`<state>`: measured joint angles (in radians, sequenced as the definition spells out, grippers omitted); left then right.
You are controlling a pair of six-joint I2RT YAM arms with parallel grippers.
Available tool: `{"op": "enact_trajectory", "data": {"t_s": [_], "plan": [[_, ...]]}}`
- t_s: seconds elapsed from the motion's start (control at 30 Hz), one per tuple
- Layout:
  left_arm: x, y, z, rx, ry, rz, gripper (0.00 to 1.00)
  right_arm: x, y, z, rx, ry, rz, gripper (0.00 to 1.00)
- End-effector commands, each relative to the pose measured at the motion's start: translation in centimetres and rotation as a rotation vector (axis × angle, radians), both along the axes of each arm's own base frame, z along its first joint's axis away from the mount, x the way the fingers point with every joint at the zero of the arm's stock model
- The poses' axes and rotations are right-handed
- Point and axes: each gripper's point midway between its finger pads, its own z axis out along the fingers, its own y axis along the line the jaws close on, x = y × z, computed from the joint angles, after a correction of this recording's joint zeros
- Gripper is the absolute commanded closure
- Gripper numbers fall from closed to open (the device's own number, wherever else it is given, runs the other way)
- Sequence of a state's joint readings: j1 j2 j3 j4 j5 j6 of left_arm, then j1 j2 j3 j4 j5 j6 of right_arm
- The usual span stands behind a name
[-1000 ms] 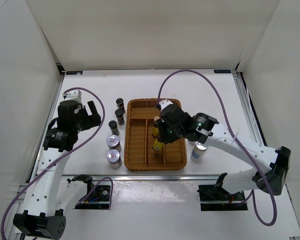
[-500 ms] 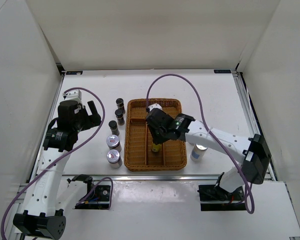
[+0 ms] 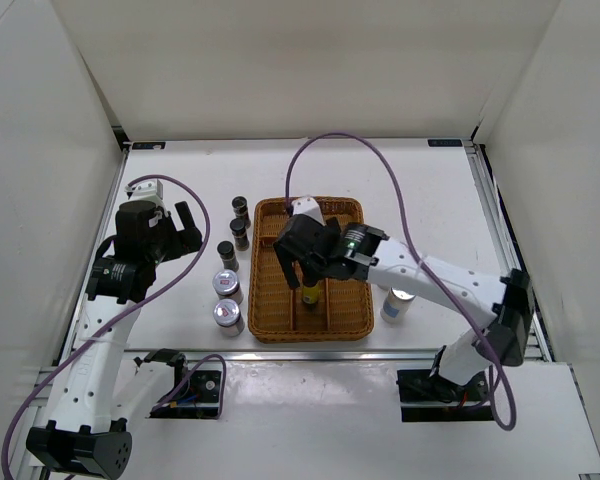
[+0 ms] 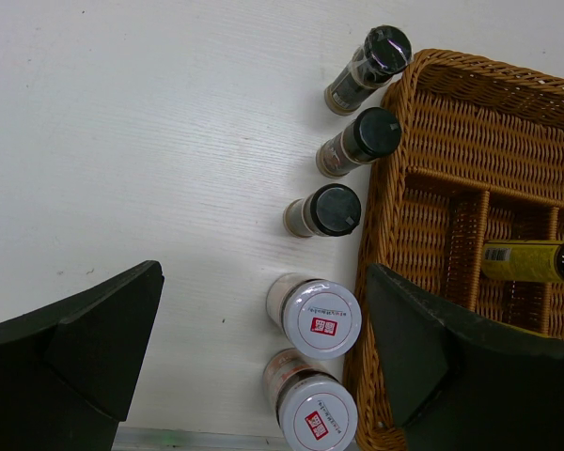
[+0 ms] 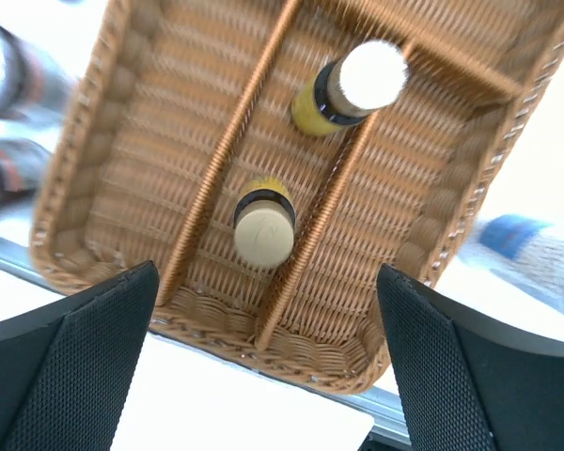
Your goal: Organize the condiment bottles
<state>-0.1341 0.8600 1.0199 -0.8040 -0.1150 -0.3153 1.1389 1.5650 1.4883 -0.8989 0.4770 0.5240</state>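
My right gripper [image 3: 305, 267] hangs open over the brown wicker basket [image 3: 272, 300], holding nothing. Below it, two slim amber bottles [image 5: 264, 234] [image 5: 365, 83] stand upright in the middle compartment; the top view shows only one amber bottle [image 3: 311, 294]. Three dark black-capped jars [image 3: 240, 207] [image 3: 239, 232] [image 3: 227, 254] and two silver-lidded jars [image 3: 227, 285] [image 3: 227, 316] stand in a line left of the basket. A silvery-white cylinder [image 3: 397, 303] stands right of it. My left gripper [image 3: 180, 230] is open and empty, high above the lidded jars [image 4: 322, 318].
The basket [image 4: 432, 122] has long divided compartments, the left one and the right one bare. The right arm's link [image 3: 430, 275] crosses above the cylinder. White walls enclose the table on three sides.
The right gripper has opened and let go of an amber bottle, which now stands in the basket's middle compartment. The right arm shifted only slightly over the basket. The left arm has not moved.
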Motion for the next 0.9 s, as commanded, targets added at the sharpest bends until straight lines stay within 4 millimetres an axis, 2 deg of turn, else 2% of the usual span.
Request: {"op": "enact_trajectory", "data": {"t_s": [0.0, 0.03, 0.07, 0.13, 0.17, 0.23, 0.27, 0.3, 0.37, 0.4, 0.43, 0.47, 0.67, 0.73, 0.87], "plan": [[-0.3, -0.2, 0.1, -0.008, -0.008, -0.010, 0.00, 0.3, -2.7, 7.9, 0.108, -0.164, -0.084, 0.00], [-0.3, -0.2, 0.1, -0.008, -0.008, -0.010, 0.00, 0.3, -3.6, 8.9, 0.124, -0.187, -0.109, 0.00], [-0.3, -0.2, 0.1, -0.008, -0.008, -0.010, 0.00, 0.2, -5.2, 11.3, 0.185, -0.235, -0.132, 0.00], [-0.3, -0.2, 0.1, -0.008, -0.008, -0.010, 0.00, 0.3, -7.5, 12.9, 0.212, -0.298, -0.176, 0.00], [-0.3, -0.2, 0.1, -0.008, -0.008, -0.010, 0.00, 0.6, -9.8, 14.4, 0.239, -0.357, -0.230, 0.00], [-0.3, -0.2, 0.1, -0.008, -0.008, -0.010, 0.00, 1.3, -12.4, 14.6, 0.194, -0.404, -0.262, 0.00], [-0.3, -0.2, 0.1, -0.008, -0.008, -0.010, 0.00, 1.7, -13.0, 14.2, 0.173, -0.406, -0.279, 0.00], [-0.3, -0.4, 0.1, -0.013, -0.008, -0.018, 0.00, 2.3, -14.5, 13.7, 0.139, -0.391, -0.323, 0.00], [-0.3, -0.4, 0.1, -0.013, -0.008, -0.018, 0.00, 3.0, -15.6, 12.3, 0.087, -0.345, -0.351, 0.00], [-0.3, -0.4, 0.1, -0.013, -0.008, -0.018, 0.00, 3.9, -17.1, 11.5, 0.080, -0.314, -0.410, 0.00], [-0.3, -0.4, 0.1, -0.013, -0.008, -0.018, 0.00, 3.7, -16.6, 9.8, 0.091, -0.231, -0.387, 0.00], [-0.3, -0.4, 0.1, -0.013, -0.008, -0.018, 0.00, 4.5, -17.2, 9.3, 0.114, -0.205, -0.426, 0.00], [-0.3, -0.4, 0.1, -0.013, -0.008, -0.018, 0.00, 5.7, -17.5, 4.6, 0.075, -0.031, -0.449, 0.00], [-0.3, -0.4, 0.1, -0.013, -0.008, -0.018, 0.00, 5.9, -18.2, 2.6, 0.046, 0.030, -0.476, 0.00], [-0.3, -0.4, 0.1, -0.013, -0.008, -0.018, 0.00, 6.2, -18.7, 0.6, 0.035, 0.070, -0.478, 0.00]]}}
